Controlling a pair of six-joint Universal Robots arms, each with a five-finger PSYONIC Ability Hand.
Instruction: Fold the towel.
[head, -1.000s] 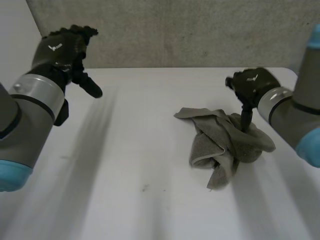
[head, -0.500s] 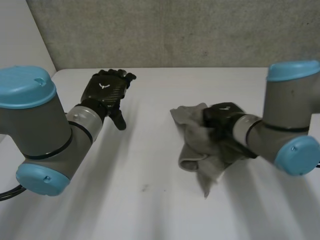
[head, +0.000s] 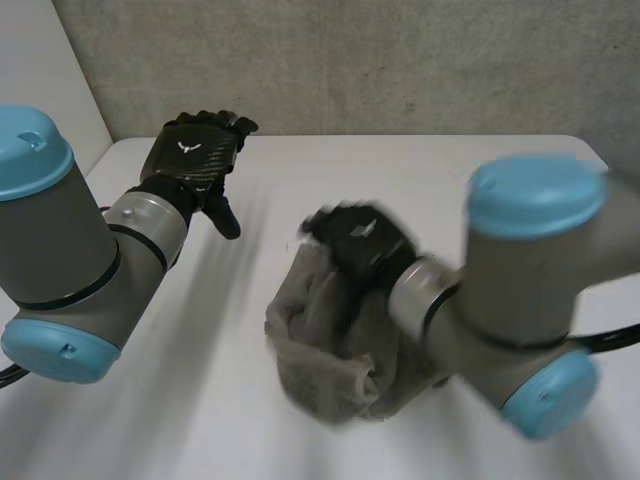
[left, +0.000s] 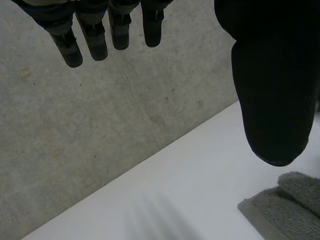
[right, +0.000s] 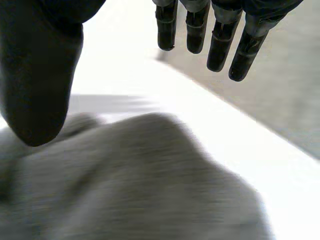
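From my station I see the towel (head: 322, 345) lying as a crumpled grey heap on the white worktop (head: 300, 170), a little toward the right arm's side and on the half nearer the robot. One hemmed edge curls along the front of the heap. The right robot hand (head: 362, 240) sits over the far part of the heap, blurred in the head view, so I cannot tell whether it presses on the cloth there. In its own wrist view the fingers (right: 220, 47) run out straight and the thumb (right: 40, 75) stands well apart from them. The towel (right: 140, 185) bulges up beneath the palm with nothing pinched, so I read this robot hand as open. The left robot hand (head: 195, 155) hangs above the far left part of the worktop, well apart from the towel. Its wrist view shows the fingers (left: 95, 40) straight, the thumb (left: 270, 90) spread wide and nothing held, so it is open too. Just beyond that thumb a flat corner of the towel (left: 285, 205) lies on the worktop. A rough grey concrete wall (head: 400, 60) rises behind the far edge.
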